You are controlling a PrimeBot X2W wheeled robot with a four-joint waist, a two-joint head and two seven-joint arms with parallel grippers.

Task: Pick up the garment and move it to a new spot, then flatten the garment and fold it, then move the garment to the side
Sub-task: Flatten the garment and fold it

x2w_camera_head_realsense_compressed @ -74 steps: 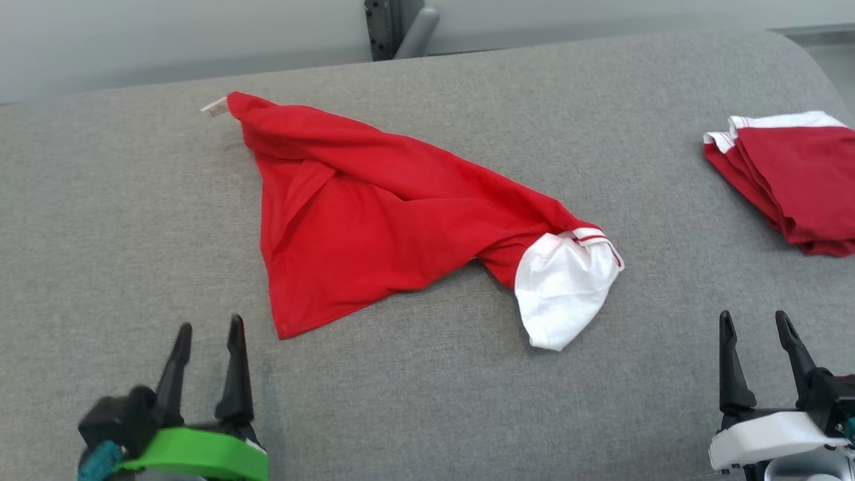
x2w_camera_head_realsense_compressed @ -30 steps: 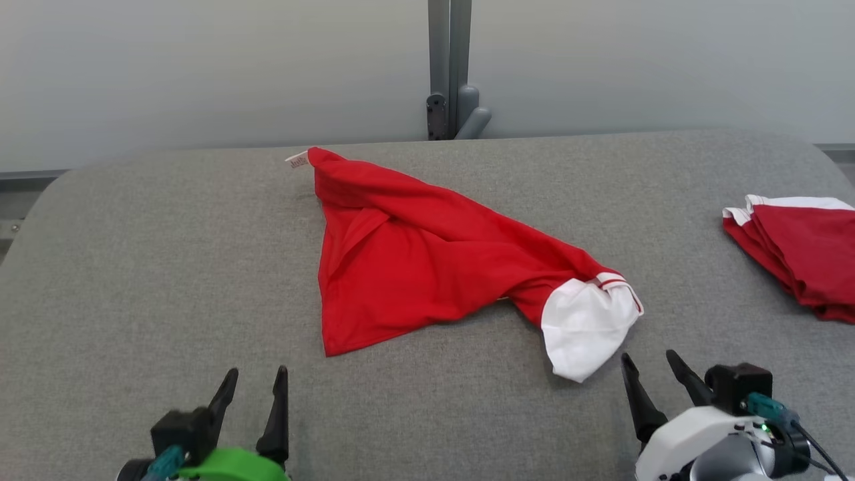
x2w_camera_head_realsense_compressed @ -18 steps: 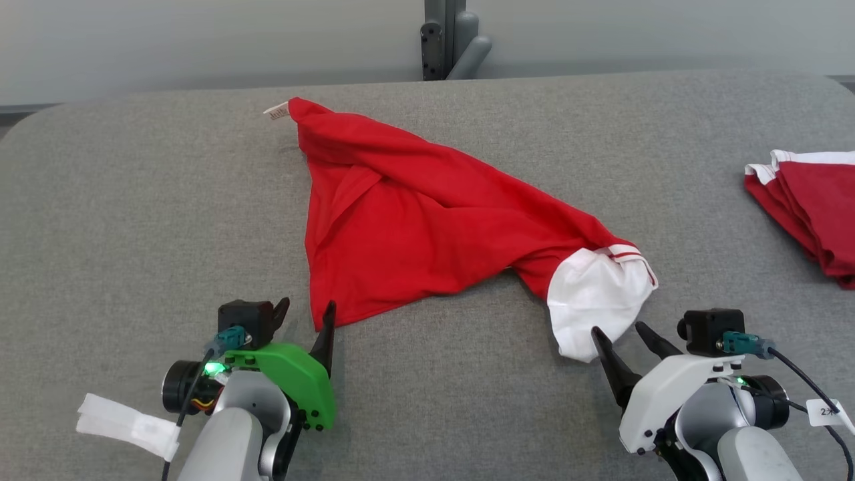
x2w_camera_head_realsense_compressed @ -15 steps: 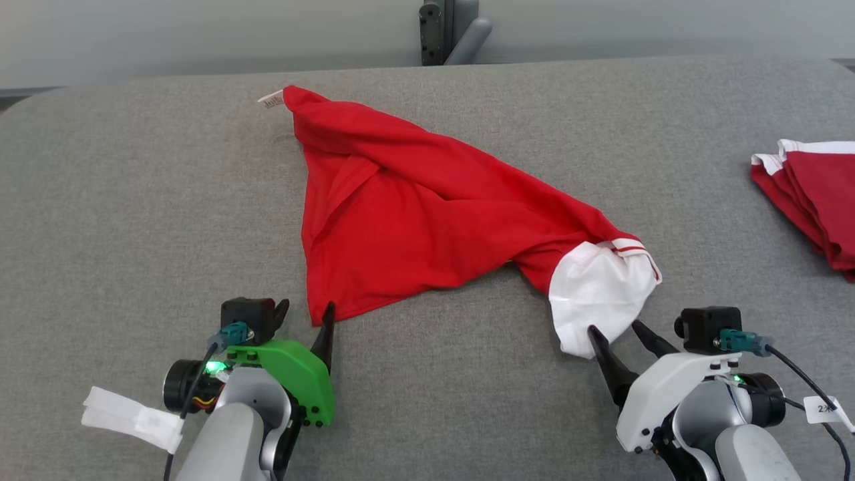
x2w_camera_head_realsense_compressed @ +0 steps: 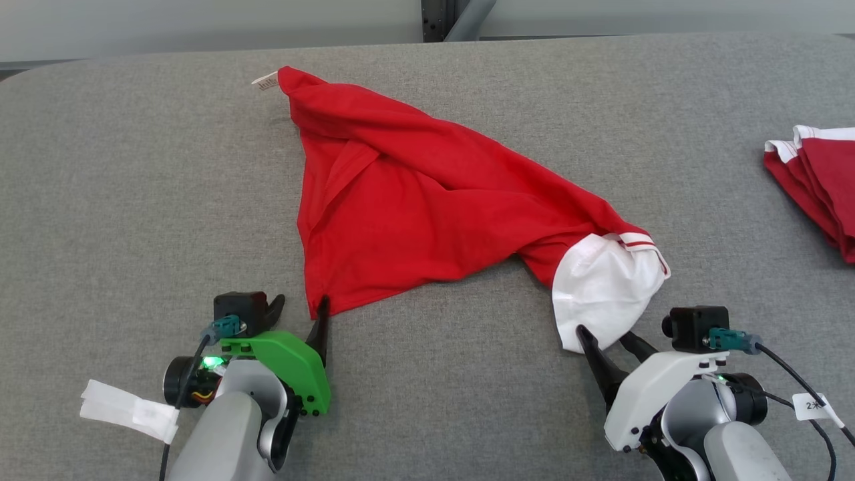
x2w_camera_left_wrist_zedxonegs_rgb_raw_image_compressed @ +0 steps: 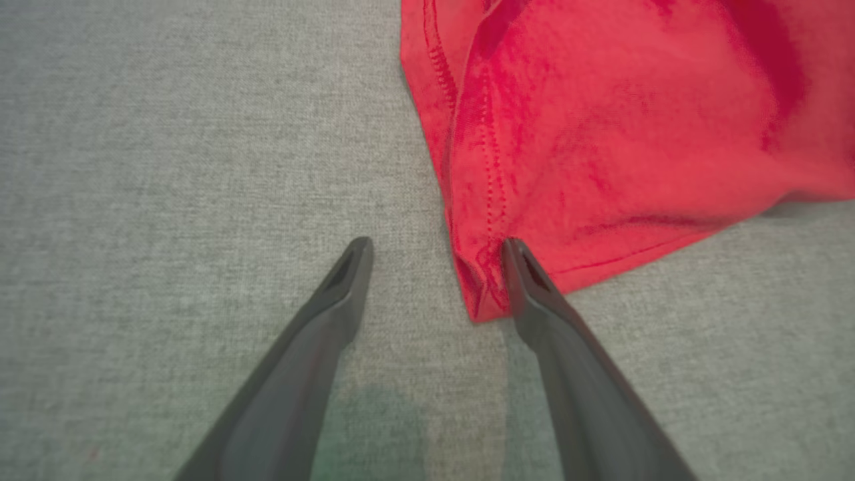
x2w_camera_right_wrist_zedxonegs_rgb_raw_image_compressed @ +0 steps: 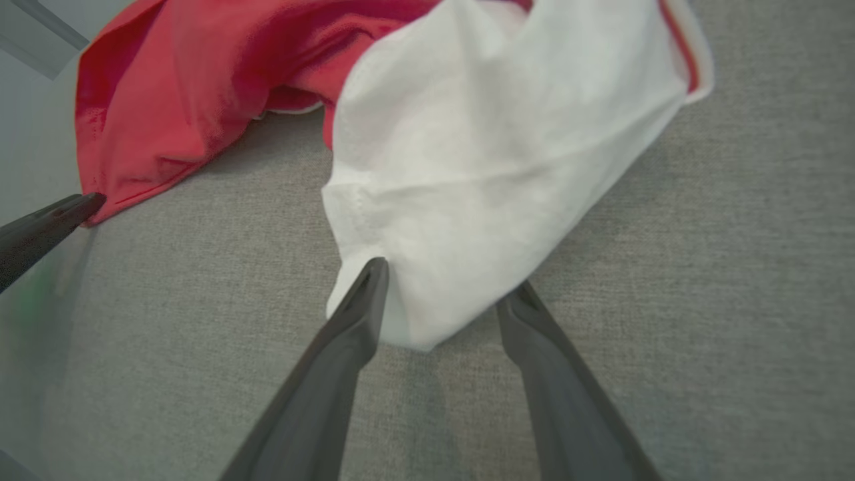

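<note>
Down on the grey table [x2w_camera_head_realsense_compressed: 133, 200], right in the middle: a red shirt [x2w_camera_head_realsense_compressed: 414, 214], crumpled into a rough triangle, folds running across it. Far corner tipped with a small pale label [x2w_camera_head_realsense_compressed: 266, 82]. Near-right end finished by a white sleeve [x2w_camera_head_realsense_compressed: 601, 287] with a thin red stripe at its cuff.

Now to the left jaws: wide open, down at the shirt's near-left corner. From the left wrist, one fingertip [x2w_camera_left_wrist_zedxonegs_rgb_raw_image_compressed: 518, 260] touching the stitched red hem [x2w_camera_left_wrist_zedxonegs_rgb_raw_image_compressed: 481, 287], the other on bare grey cloth just beside it. Not closed on anything.

Across to the right jaws: parted too, astride the rounded tip of the white sleeve, one fingertip against the cloth's edge, the other just beside it, sleeve tip between them, not squeezed. In the right wrist view, far left, the dark tip of a left finger [x2w_camera_right_wrist_zedxonegs_rgb_raw_image_compressed: 47, 224] at the red corner.

Off at the table's right edge, well apart: a second red and white garment [x2w_camera_head_realsense_compressed: 818, 180], folded.
</note>
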